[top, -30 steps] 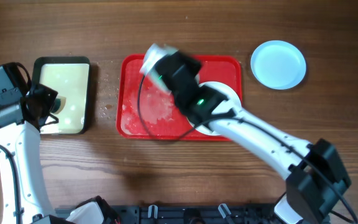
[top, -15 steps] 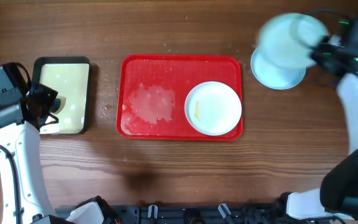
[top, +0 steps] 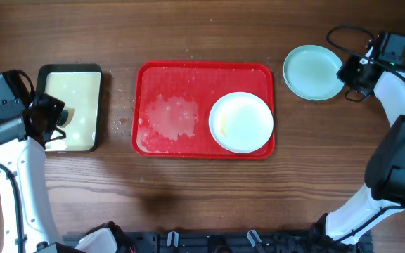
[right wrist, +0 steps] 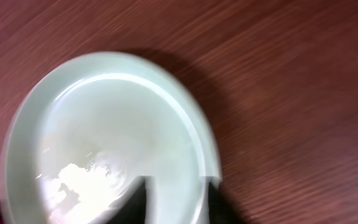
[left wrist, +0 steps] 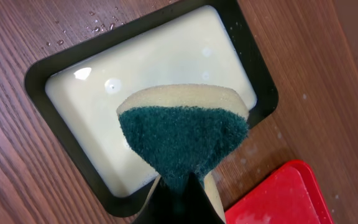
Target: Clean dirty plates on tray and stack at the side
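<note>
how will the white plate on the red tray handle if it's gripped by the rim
The white plate looks glossy and rigid, so probably stiff but slippery at the rim. Shallow and flat on the red tray, it likely slides rather than tips.

The white plate (top: 241,121) is smooth and glossy, the tray (top: 202,74) red plastic, the table (top: 202,190) grained wood, the sponge (left wrist: 184,140) coarse.

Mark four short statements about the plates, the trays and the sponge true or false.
1. The white plate lies on the red tray. True.
2. The left pincer holds a sponge. True.
3. The sponge rests on the red tray. False: it is held over the cream tray.
4. The pale plate sits on the red tray. False: it sits on the table, beside that tray.
</note>
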